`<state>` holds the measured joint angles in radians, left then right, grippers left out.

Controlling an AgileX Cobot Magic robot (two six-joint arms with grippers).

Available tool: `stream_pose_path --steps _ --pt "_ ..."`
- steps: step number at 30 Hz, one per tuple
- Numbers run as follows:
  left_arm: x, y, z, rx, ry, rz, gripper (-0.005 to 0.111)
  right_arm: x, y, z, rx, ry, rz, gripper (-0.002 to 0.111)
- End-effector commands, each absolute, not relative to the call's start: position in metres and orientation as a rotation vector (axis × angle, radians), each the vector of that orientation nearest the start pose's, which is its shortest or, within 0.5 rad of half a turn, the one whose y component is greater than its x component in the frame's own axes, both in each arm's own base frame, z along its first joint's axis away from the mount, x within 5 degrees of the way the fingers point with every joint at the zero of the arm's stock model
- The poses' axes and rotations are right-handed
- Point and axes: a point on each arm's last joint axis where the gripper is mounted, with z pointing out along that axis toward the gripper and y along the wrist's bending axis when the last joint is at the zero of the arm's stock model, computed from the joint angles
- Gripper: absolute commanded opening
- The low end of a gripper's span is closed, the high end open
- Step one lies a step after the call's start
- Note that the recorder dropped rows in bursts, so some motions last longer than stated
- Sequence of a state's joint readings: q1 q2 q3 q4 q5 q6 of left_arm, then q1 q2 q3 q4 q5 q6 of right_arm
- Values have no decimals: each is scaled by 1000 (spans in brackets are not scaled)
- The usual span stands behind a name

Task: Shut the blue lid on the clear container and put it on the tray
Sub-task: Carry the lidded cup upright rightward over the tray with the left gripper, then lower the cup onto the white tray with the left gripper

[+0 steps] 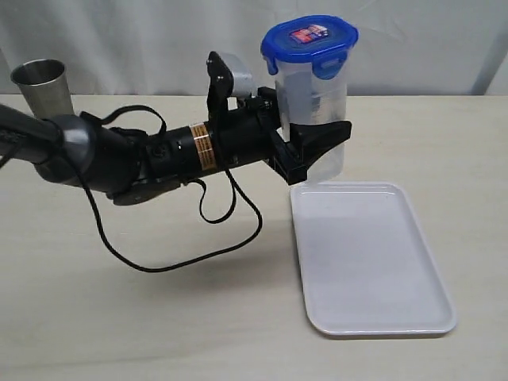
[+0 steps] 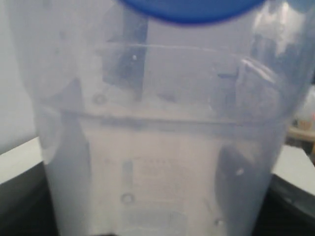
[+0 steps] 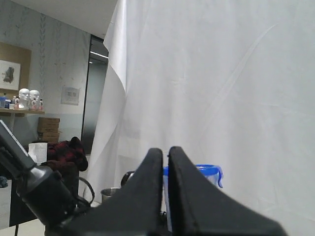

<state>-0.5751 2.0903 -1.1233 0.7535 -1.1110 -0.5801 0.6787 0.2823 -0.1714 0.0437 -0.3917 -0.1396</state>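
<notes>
Newbie: container question, where's the clear container at right now?

Regular: it's in the left gripper. The jaws are clamped around its lower half, with one black finger across the front and the other behind. It's upright, with the blue lid sitting on top, sticker facing up. Can't tell if every flap is snapped down tbh.

Newbie: so is it on the tray?

Regular: nope. In the exterior view the base comes down right about at the rim. Whether the base touches the table or hangs above it, I honestly can't tell from that angle. The left wrist view is basically all frosted plastic wall, with a bit of blue at one edge.

Newbie: and the right gripper?

Regular: only its own wrist view shows it. The fingers are pressed flat together with nothing between them, pointing toward the white curtain. The lid's blue edge peeks out from behind them.

Newbie: anything else on the table?

Regular: a steel cup way over at the far left, well apart from the container.
</notes>
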Motion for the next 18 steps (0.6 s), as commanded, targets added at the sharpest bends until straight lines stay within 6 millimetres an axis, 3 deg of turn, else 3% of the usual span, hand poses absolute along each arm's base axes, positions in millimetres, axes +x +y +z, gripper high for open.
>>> stream_pose_path --steps 1,3,5,8,10,13,18 --pt "331 -283 155 704 1335 -1152 0 60 46 286 -448 1140 490 5" --pt "333 -294 148 771 1315 -1169 0 60 45 286 -435 1146 499 5" --pt "332 -321 138 935 1299 -1170 0 60 45 286 -424 1151 507 5" --pt "328 -346 133 1023 1272 -1172 0 60 45 286 -424 1151 507 5" --pt "324 -370 118 1079 1339 -1120 0 60 45 286 -424 1151 507 5" --pt "318 -379 97 1124 1425 -1070 0 60 45 286 -424 1151 507 5" --pt "317 -378 83 1146 1433 -1066 0 60 45 286 -424 1151 507 5"
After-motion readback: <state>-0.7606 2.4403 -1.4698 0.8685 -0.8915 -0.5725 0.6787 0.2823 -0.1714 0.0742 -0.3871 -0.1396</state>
